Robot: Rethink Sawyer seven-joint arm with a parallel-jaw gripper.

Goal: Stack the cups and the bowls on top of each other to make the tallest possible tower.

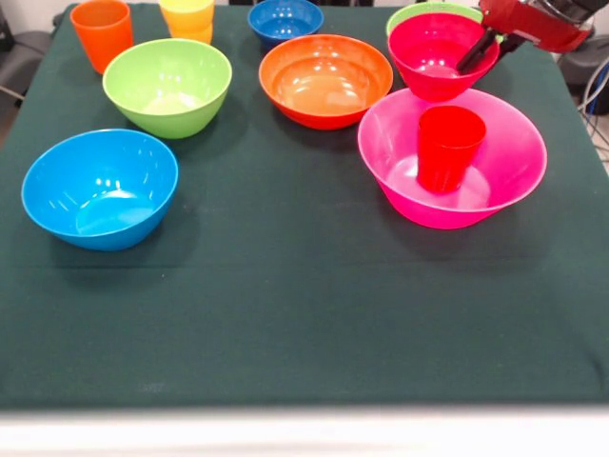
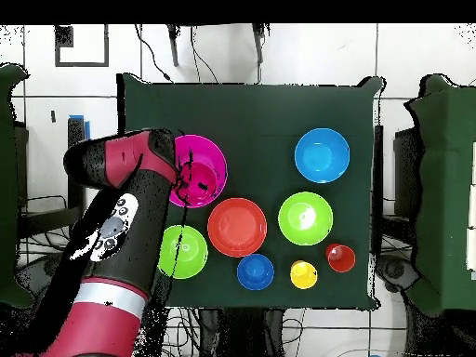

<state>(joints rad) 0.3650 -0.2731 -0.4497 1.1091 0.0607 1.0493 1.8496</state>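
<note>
The big pink bowl [image 1: 495, 181] stands at the right with the red cup [image 1: 447, 148] upright inside it. My gripper [image 1: 473, 59] is shut on the right rim of the small crimson bowl [image 1: 428, 57], one finger inside it. The bowl is held open side up, just behind and above the pink bowl's far rim. In the overhead view the arm [image 2: 121, 214] covers part of the pink bowl [image 2: 209, 163] and hides only part of the crimson bowl. The orange cup [image 1: 102, 33] and the yellow cup [image 1: 187, 17] stand at the far left.
A lime green bowl [image 1: 167, 86], an orange bowl [image 1: 325, 81] and a light blue bowl [image 1: 100, 188] stand across the dark green cloth. A small dark blue bowl [image 1: 284, 19] and a second lime green bowl [image 1: 433, 11] stand at the far edge.
</note>
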